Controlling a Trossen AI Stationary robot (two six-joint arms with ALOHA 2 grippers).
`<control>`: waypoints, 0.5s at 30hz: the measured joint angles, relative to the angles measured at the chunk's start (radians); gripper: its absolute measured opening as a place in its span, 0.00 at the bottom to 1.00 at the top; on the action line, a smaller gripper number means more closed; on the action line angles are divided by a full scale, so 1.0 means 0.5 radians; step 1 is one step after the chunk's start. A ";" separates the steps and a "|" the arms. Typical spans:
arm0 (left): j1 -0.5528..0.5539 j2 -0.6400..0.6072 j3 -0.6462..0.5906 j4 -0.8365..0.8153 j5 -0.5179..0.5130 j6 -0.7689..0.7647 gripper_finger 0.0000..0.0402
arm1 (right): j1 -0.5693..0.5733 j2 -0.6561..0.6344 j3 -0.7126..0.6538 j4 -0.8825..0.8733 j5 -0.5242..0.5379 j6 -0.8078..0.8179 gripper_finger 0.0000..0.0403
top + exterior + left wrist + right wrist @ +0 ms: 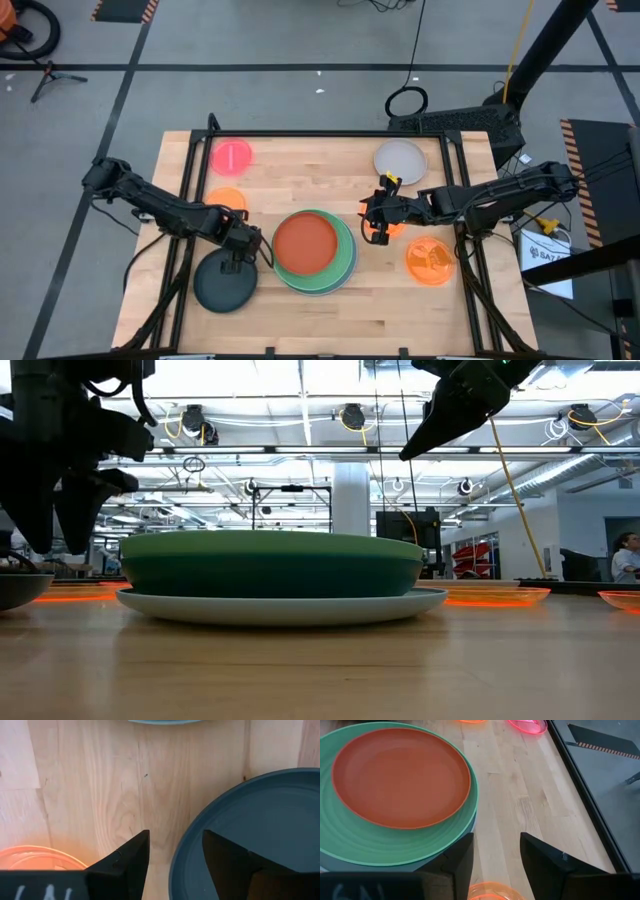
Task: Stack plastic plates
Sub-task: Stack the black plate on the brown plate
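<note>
My left end effector (238, 262) was hanging right over the rim of the black plate (224, 282), fingers spread with nothing between them. In the left wrist view 1 finger sat over the plate's edge and the other over bare wood, so to me it looked lined up to pinch that rim. The right end effector (376, 226) was spread too and empty, hovering just right of the stack with a small orange plate (487, 892) under its tips.

My guess at the step: going after the black plate to add it to the pile. Next move would have needed the left one to drop down, close on the rim, then lift and carry it right onto the stack without clipping the pile's edge.

The stack (315, 250) sat mid surface (300, 320): a red-brown plate (305, 243) on top of a light green one, with a paler plate peeking out underneath. From the low view I could also make out a dark green layer in there.

Still loose: a pink plate (232, 155) at the far left, a translucent orange one (228, 198) just beside the left arm, a grey-white plate (400, 159) at the far right and another orange plate (430, 260) near the right edge. All smooth, shallow and round.
</note>
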 joint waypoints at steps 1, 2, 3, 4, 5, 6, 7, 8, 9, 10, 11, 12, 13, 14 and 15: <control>0.000 0.000 -0.001 -0.001 0.000 -0.004 0.47 | 0.000 0.000 0.000 0.000 0.000 0.000 0.39; 0.000 -0.001 -0.001 0.000 0.000 -0.008 0.47 | 0.000 0.000 0.000 -0.001 0.000 0.001 0.39; 0.000 -0.001 -0.001 0.000 0.001 -0.019 0.47 | 0.000 0.000 0.000 0.000 0.000 0.002 0.39; 0.000 0.000 -0.001 -0.001 0.002 -0.019 0.47 | 0.000 0.000 0.000 -0.001 0.000 0.002 0.39; 0.000 0.000 -0.002 -0.001 0.003 -0.020 0.47 | 0.000 0.000 0.000 -0.002 0.000 0.002 0.39; 0.000 0.000 -0.002 -0.001 0.003 -0.020 0.47 | 0.000 0.000 0.000 -0.002 0.000 0.002 0.39; 0.000 0.000 -0.002 -0.002 0.004 -0.022 0.47 | 0.000 0.000 0.000 -0.002 0.000 0.002 0.39; 0.000 0.000 -0.004 0.001 0.004 -0.029 0.47 | 0.000 0.000 0.000 -0.002 0.000 0.002 0.39; 0.000 0.000 -0.014 0.007 0.005 -0.036 0.47 | 0.000 0.000 0.000 -0.002 0.000 0.006 0.39; 0.000 0.000 -0.035 0.014 0.005 -0.044 0.47 | 0.000 0.000 0.000 -0.002 0.000 0.009 0.39; 0.000 0.000 -0.063 0.015 0.013 -0.058 0.47 | 0.000 0.000 0.000 -0.002 0.000 0.009 0.39; 0.000 0.000 -0.090 0.015 0.032 -0.068 0.47 | 0.000 0.000 0.000 -0.002 -0.001 0.009 0.39; 0.000 0.001 -0.108 0.014 0.049 -0.073 0.47 | 0.000 0.000 0.000 -0.002 0.000 0.010 0.39; 0.000 0.001 -0.118 0.012 0.054 -0.074 0.47 | 0.000 0.000 0.000 -0.002 -0.001 0.010 0.39; 0.000 0.000 -0.126 0.012 0.055 -0.074 0.47 | 0.000 0.000 0.000 -0.002 0.000 0.010 0.39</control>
